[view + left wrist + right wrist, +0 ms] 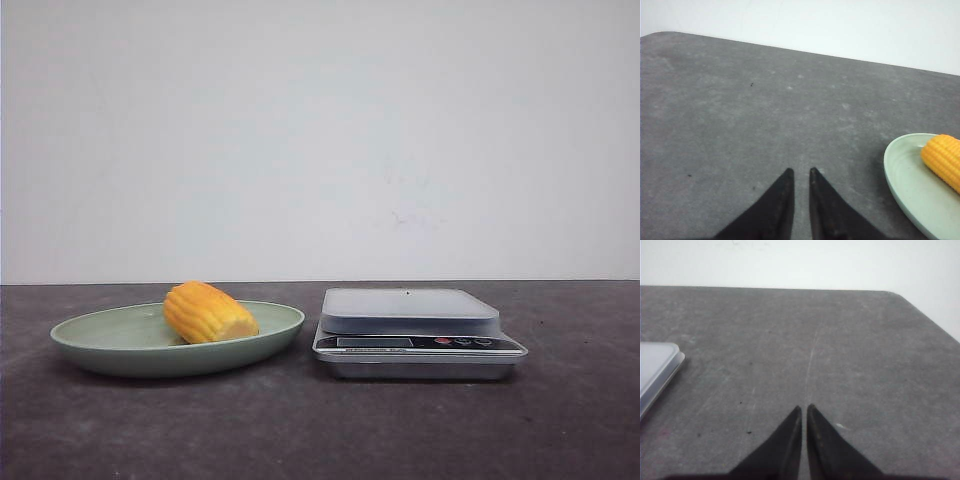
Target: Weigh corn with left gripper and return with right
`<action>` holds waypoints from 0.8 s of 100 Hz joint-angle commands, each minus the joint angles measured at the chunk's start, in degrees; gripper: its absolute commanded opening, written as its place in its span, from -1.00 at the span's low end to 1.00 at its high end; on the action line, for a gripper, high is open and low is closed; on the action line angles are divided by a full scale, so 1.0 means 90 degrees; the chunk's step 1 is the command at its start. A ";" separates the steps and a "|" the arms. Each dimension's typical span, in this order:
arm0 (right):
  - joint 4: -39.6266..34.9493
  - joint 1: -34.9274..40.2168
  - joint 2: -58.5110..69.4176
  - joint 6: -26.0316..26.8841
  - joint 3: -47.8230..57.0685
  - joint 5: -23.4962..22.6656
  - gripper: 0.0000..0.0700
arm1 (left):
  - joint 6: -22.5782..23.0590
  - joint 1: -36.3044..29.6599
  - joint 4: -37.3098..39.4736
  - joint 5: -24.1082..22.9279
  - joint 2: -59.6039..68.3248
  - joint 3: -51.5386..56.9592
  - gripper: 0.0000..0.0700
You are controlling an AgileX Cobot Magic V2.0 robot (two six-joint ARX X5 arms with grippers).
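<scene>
A dark grey counter [320, 430] runs before a plain white wall. On its left, the corn [208, 312] lies in a pale green plate [110, 345], its long axis slanting, the paler cut end toward the scale [415, 330] at right. Left pincer [800, 172] and right pincer [804, 407] hover over bare counter, tips nearly together, holding nothing.

Light is even and diffuse in all three views, fairly bright on the pale wall; the dark bench [300, 430] reads matte and without glare; soft, faint shadows sit under the plate [110, 352] and the scale [420, 335], pointing to light from above; the front view is slightly soft and grainy; in the wrist views the black fingers [777, 210] and [830, 450] are featureless silhouettes, and the corn [945, 160] looks saturated at the frame edge.
</scene>
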 commanded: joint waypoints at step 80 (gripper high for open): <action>0.0095 0.0012 -0.0007 0.0097 -0.0015 -0.0163 -0.97 | 0.0104 0.0017 -0.0032 0.0027 -0.0007 -0.0112 -0.95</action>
